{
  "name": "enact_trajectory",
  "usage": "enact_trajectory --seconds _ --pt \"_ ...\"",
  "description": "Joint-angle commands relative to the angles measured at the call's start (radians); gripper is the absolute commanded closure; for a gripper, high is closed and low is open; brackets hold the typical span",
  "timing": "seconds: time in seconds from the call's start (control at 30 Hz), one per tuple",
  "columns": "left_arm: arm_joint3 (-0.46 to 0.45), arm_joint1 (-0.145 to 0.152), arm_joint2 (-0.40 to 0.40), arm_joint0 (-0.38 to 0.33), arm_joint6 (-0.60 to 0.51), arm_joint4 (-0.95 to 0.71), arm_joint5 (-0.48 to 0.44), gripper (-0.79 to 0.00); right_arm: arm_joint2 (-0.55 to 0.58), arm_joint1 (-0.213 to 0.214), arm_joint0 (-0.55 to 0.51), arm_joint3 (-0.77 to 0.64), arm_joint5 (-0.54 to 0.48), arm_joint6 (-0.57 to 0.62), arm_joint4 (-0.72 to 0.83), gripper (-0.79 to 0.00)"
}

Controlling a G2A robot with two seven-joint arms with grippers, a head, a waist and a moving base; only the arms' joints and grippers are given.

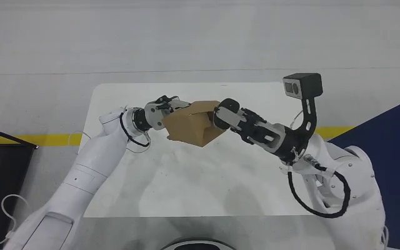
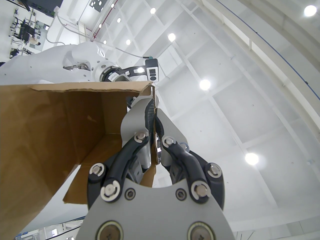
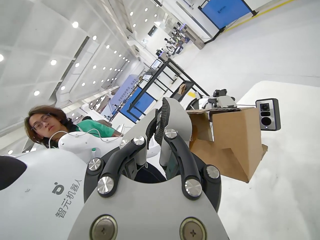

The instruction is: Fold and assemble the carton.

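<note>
Your left gripper point(image 2: 153, 112) is pinched on a thin wall of the brown corrugated cardboard carton point(image 2: 50, 131), one ribbed black pad on each side. Your right gripper point(image 3: 160, 117) has its pads pressed together on nothing, just beside the carton's opposite side. The carton is open-ended and is held up above the white table's point(image 1: 187, 187) far half, mid-width.

Top looks down; wrists apparently face upward (all share carton point(image 1: 194, 123)).

Pale grey floor point(image 1: 187, 37) with a yellow line point(image 1: 56, 139) at either side of a white table point(image 1: 187, 181), dark blue surface point(image 1: 382, 134) beside the table's right edge, high white ceiling point(image 2: 237, 63) dotted with round lamps point(image 2: 205, 84), blue partitions point(image 3: 225, 8), black metal racks point(image 3: 166, 76).
</note>
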Motion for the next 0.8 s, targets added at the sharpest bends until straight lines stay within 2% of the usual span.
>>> enact_trajectory --seconds 0.0,0.17,0.37,0.57,0.63,0.77 --pt "0.0 0.0 0.0 0.0 0.0 0.0 0.0 0.0 -0.01 0.0 0.012 0.006 0.028 0.005 -0.007 0.0" --pt "0.0 0.0 0.0 0.0 0.0 0.0 0.0 0.0 -0.027 0.001 0.025 0.007 0.065 0.024 -0.028 0.0" --pt "0.0 0.0 0.0 0.0 0.0 0.0 0.0 0.0 0.003 0.003 -0.015 -0.009 0.039 0.013 -0.01 0.0" --pt "0.0 0.0 0.0 0.0 0.0 0.0 0.0 0.0 0.074 0.002 -0.084 0.021 -0.007 -0.011 0.085 0.0" --pt "0.0 0.0 0.0 0.0 0.0 0.0 0.0 0.0 0.062 0.0 -0.096 0.04 -0.003 0.04 0.194 0.0" --pt "0.0 0.0 0.0 0.0 0.0 0.0 0.0 0.0 0.034 0.0 -0.088 0.097 0.051 0.112 0.296 0.0"
